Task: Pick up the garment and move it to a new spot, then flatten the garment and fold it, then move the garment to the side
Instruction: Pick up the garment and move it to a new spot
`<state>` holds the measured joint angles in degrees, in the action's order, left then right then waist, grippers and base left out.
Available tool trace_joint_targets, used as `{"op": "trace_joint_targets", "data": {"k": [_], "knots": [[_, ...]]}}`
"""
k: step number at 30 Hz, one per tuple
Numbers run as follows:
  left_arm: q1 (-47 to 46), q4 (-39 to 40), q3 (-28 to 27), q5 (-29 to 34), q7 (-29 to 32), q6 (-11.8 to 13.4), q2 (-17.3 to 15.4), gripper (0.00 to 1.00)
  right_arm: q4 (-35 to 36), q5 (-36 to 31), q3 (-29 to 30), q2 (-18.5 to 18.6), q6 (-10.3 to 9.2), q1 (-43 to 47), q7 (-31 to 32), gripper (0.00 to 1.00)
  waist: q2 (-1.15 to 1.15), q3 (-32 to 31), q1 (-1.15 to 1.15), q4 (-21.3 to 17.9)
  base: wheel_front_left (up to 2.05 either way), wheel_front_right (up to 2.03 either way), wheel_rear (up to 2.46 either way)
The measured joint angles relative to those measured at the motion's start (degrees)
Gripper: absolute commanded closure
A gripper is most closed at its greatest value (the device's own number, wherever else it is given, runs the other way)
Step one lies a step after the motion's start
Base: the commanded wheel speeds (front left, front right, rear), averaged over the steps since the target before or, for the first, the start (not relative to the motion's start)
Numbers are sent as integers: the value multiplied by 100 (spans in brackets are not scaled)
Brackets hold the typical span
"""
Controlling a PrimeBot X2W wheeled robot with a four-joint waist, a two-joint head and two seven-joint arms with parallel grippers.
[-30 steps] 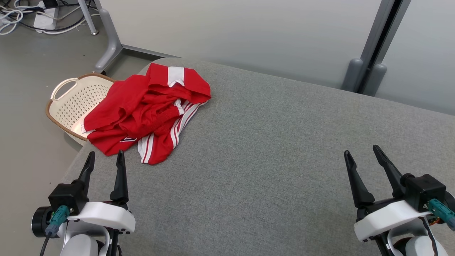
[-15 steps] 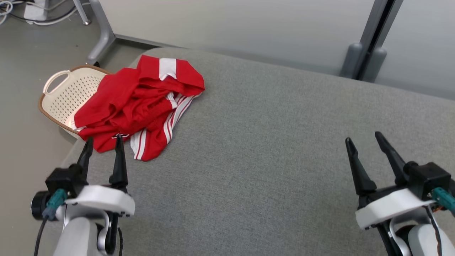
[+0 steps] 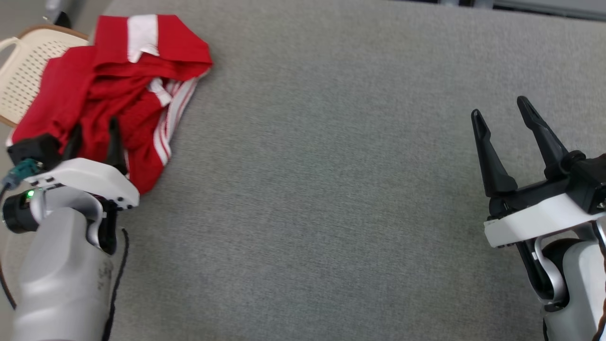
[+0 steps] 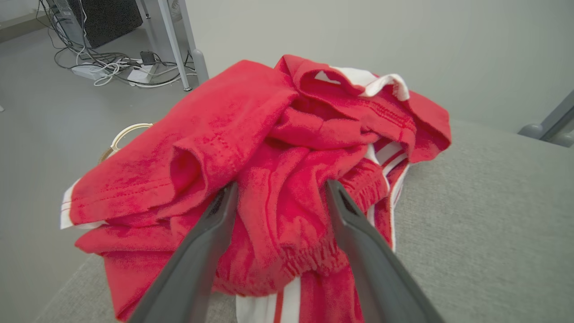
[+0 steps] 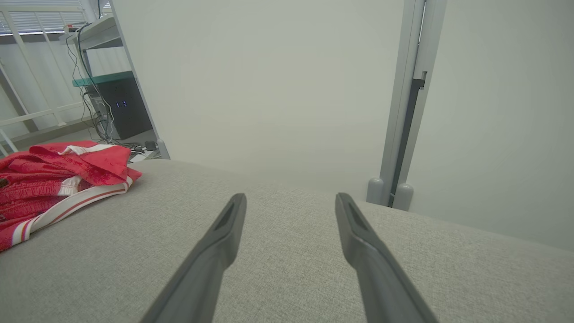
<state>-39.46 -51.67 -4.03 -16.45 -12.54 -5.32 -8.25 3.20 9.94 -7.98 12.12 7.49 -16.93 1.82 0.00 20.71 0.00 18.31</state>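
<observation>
Cream basket (image 3: 21, 66) just beside garment (image 3: 94, 90)

Covering much of the cream perforated plastic basket (image 3: 21, 71) with the crumpled red garment with white stripes (image 3: 94, 80), and losing the basket's left end past the head view's left edge. Masking the cloth's near hem behind the left gripper (image 3: 94, 125) and its white housing. Blurring slightly there, leaving contact between the dark fingers (image 3: 113, 142) and cloth impossible to judge. Burying that basket, all but a curved handle, in the left wrist view. Cutting the garment off at the right wrist view's left edge. Cropping the forearm behind the right gripper (image 3: 498, 106) at the lower right corner.
</observation>
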Motion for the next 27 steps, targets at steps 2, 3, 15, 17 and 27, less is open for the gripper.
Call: {"op": "trace_joint_targets", "data": {"k": [2, 3, 15, 17, 27], "knots": [[-254, -442, -88, -100, 35, 0, -109, 0, -3, 0, -12, 21, 0, -70, 1, 0, 0, 187, 0, -108, 0, 0, 0], [-367, -633, -119, -142, 43, -15, -164, 0, -7, 1, -11, 29, 0, -101, -1, 0, 0, 267, 0, -161, 0, 0, 0], [-883, -868, -341, -259, -236, -37, -532, 100, -126, 3, 112, 26, 0, -210, -107, 0, 0, 452, 0, -394, 0, 0, 0], [-738, -296, -407, -158, -245, -14, -536, 100, -158, 10, 136, -12, 0, -198, -142, 0, 0, 353, 0, -386, 0, 0, 0], [672, 1937, -497, 334, -245, 68, -193, 100, -365, 73, 232, -175, 0, 138, -343, 0, 0, -259, 0, -449, 0, 0, 0]]}}
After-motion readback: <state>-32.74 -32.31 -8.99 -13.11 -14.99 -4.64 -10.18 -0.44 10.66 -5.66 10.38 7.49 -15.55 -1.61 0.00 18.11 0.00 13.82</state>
